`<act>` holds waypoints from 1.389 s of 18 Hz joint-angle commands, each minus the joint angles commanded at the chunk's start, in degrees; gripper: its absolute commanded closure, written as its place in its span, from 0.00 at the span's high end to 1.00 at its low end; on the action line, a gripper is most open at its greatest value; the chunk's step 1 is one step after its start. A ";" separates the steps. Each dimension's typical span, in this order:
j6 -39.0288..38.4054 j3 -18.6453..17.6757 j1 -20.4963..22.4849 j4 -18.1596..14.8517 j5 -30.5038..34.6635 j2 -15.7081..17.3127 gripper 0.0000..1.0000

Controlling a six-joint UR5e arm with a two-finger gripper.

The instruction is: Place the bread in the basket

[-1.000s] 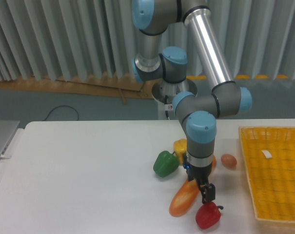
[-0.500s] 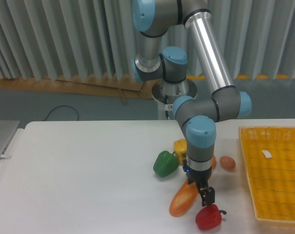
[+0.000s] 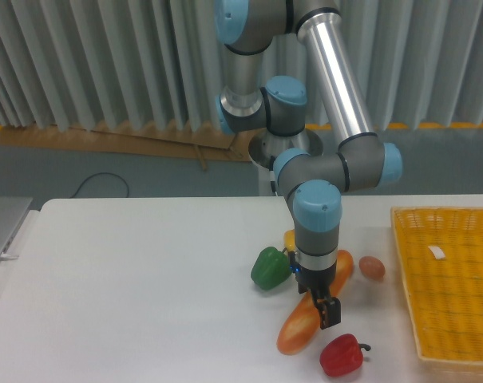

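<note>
— Leftward goes the arm since a second ago: its wrist has slid off the red pepper and now hangs over the middle of the bread, so more of the loaf's upper end shows at the wrist's right side.

— Start with the big things, then.

— Table, white, filling the lower frame. At its 3 o'clock edge sits the basket, yellow and woven, shallow, with a small white tag inside near the top.

— And the bread?

— On the table, well apart from the basket. The bread lies slanted, its lower end toward 7 o'clock, its upper end toward 1 o'clock, passing behind the wrist.

— The gripper?

— The gripper points down right at the loaf's middle. One dark finger shows against the crust (the other is hidden), so I cannot tell whether the jaws are apart, only that they are not closed on it.

— Smaller bits?

— Green pepper at 10 o'clock from the bread, a yellow pepper peeking behind the wrist, red pepper at 5 o'clock, and a small orange-pink ball between bread and basket.
</note>
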 joint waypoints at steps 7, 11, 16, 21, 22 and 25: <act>0.26 0.26 0.09 0.46 0.00 -0.18 1.00; 0.27 0.00 0.09 0.37 0.00 -0.10 0.80; 0.62 0.26 0.17 0.45 0.00 -0.45 0.70; 0.62 0.35 0.35 0.37 0.00 -0.45 0.46; 0.62 0.35 0.35 0.37 0.00 -0.45 0.42; 0.62 0.52 0.53 0.37 -0.09 -0.10 0.41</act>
